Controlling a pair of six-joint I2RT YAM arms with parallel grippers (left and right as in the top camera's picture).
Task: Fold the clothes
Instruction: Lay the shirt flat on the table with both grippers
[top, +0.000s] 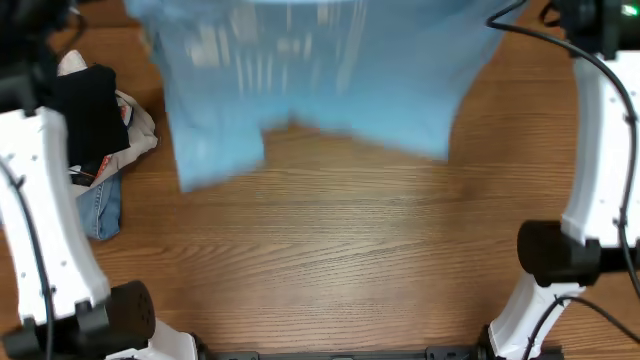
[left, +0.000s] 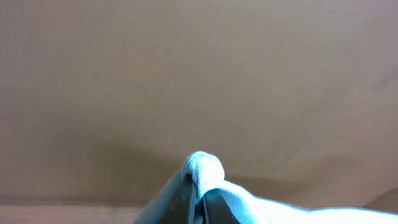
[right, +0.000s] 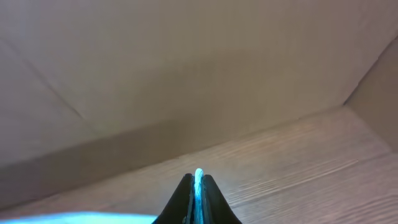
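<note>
The light blue T-shirt (top: 300, 80) hangs blurred across the far half of the table, held up at both top corners. Its lower edge and one sleeve reach the wood at mid-table. My left gripper (left: 200, 193) is shut on a bunched fold of the blue T-shirt (left: 202, 168) in the left wrist view. My right gripper (right: 198, 186) is shut on a thin edge of the blue T-shirt (right: 198, 177) above the wooden table. In the overhead view both grippers are out of frame at the top edge.
A pile at the left edge holds a black folded garment (top: 88, 110), a beige garment (top: 140, 125) and blue jeans (top: 102, 205). The white arm bases stand at the front left (top: 50, 270) and front right (top: 560, 290). Brown wooden table (top: 330, 260).
</note>
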